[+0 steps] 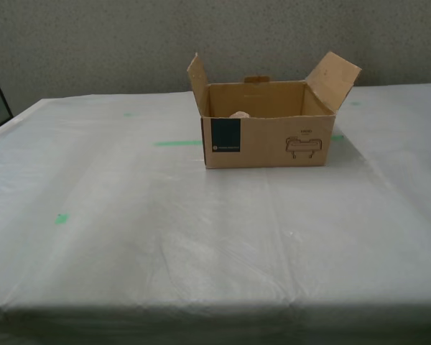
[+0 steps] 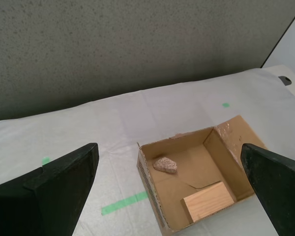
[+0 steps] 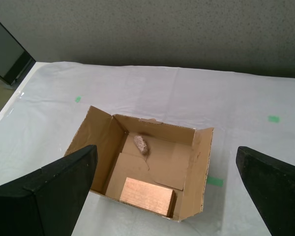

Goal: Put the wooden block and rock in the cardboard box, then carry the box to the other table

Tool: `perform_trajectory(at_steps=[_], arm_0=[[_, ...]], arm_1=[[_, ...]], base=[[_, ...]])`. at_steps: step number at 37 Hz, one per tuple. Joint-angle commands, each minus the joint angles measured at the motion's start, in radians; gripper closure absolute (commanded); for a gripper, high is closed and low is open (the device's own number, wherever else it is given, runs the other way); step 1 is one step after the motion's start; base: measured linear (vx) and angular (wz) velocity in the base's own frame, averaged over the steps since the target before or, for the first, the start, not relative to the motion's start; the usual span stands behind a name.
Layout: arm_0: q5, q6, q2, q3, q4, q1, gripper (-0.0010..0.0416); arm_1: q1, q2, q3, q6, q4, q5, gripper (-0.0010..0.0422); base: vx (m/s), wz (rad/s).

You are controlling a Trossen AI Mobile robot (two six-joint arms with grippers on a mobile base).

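**Cardboard box loaded and resting on the whitish table**

Cardboard box (image 1: 266,133) sits upright on the whitish table (image 1: 165,237), toward the far side of the top in the exterior view, its teal label and line drawing facing the camera. Both side flaps stand open and angle outward; the flap on the exterior view's right leans out farther. A green tape line (image 1: 178,143) runs along the sheet-like top and meets the box on the exterior view's left side, and a small green mark (image 1: 61,218) lies well apart from it, nearer the camera.

Inside the box, the rock (image 3: 141,144) lies on the cardboard floor near the back wall, and the wooden block (image 3: 147,196) lies flat against the front wall. They are apart, not touching. From the exterior view only the top of the rock peeks over the front wall (the block is hidden behind it).

My first gripper (image 3: 167,191) hangs above the box with its jaws spread wide, the box seen between the two dark fingers (image 3: 49,196); nothing is held. My second gripper (image 2: 169,191) also hangs over the box, jaws wide apart and empty. Neither gripper touches the box, and neither arm appears in the exterior view.
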Motion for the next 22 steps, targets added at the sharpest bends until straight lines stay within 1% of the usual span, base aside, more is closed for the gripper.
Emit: perform_trajectory(at_steps=[1, 9, 12, 17, 20, 22], arm_0=[[0.002, 0.0, -0.001, 0.0, 0.002, 0.0, 0.0012], [0.002, -0.001, -0.008, 0.0, -0.036, 0.0, 0.0012], [0.002, -0.006, -0.022, -0.013, -0.031, 0.001, 0.0012], [0.002, -0.006, -0.085, -0.088, 0.018, 0.001, 0.0012], [0.002, -0.002, -0.143, -0.153, 0.052, 0.0, 0.0012], [0.002, 0.003, -0.176, -0.196, 0.082, 0.001, 0.0012]], arm_1=[[0.0, 0.0, -0.003, 0.004, 0.006, -0.002, 0.0016], [-0.002, -0.008, -0.006, 0.004, 0.004, -0.002, 0.0016], [-0.008, -0.025, -0.025, 0.003, 0.005, -0.002, 0.0016], [-0.018, -0.084, -0.118, -0.005, 0.037, -0.002, 0.0016], [-0.021, -0.14, -0.209, -0.021, 0.098, -0.002, 0.0016], [-0.021, -0.18, -0.272, -0.04, 0.15, -0.002, 0.0016]], base=[[0.0, 0.0], [0.0, 0.0], [0.0, 0.0], [0.0, 0.0], [0.0, 0.0], [0.0, 0.0]])
